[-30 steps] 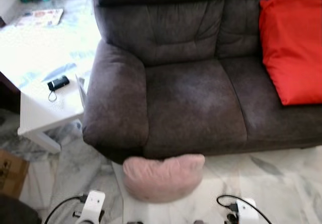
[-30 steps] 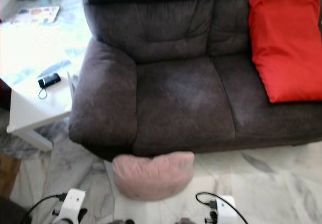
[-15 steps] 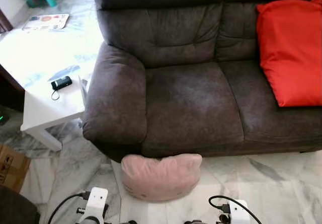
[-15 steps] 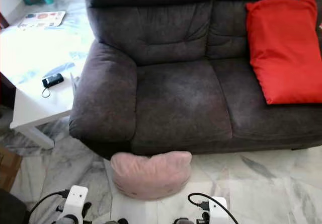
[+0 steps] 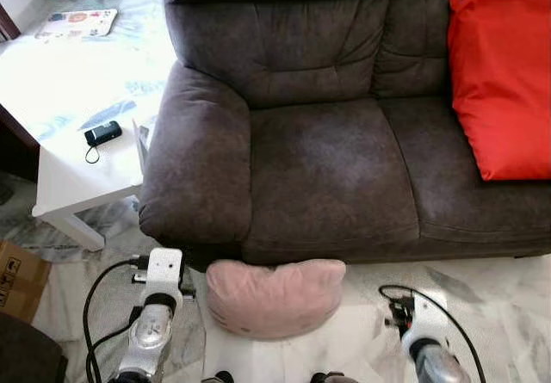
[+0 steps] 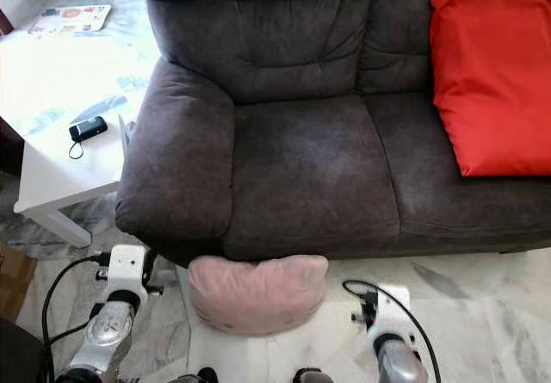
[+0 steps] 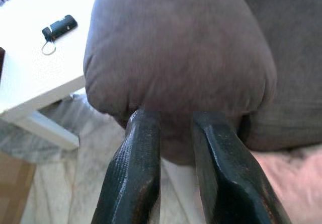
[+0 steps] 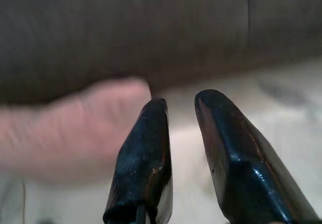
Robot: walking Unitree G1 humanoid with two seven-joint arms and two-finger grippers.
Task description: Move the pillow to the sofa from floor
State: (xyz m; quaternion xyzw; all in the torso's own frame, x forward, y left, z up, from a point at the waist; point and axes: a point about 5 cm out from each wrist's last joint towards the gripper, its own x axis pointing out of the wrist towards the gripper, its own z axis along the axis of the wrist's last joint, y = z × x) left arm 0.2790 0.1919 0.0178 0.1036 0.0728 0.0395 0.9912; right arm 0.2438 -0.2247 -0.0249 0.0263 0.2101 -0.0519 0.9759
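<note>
1. No writing reads clearly: the cardboard box (image 5: 17,275) at the floor's left edge bears small dark marks too small to make out, and the printed sheet (image 5: 76,23) on the floor beyond the white table is a blur of colour.
2. The pink pillow (image 5: 274,295) lies on the marble floor (image 5: 482,297), pressed against the front base of the dark grey sofa (image 5: 327,168), below the seam between its left armrest and the seat.
3. My left gripper (image 7: 173,128) holds nothing, its fingers (image 7: 136,163) a narrow gap apart; it points at the armrest's front, with the pillow just off to its right.
4. My right gripper (image 8: 178,103) is likewise unclenched and empty, low over the floor, with the pillow's right end near but apart.
5. A red cushion (image 5: 504,82) leans at the sofa's right end; a small black device (image 5: 102,133) sits on the table.
</note>
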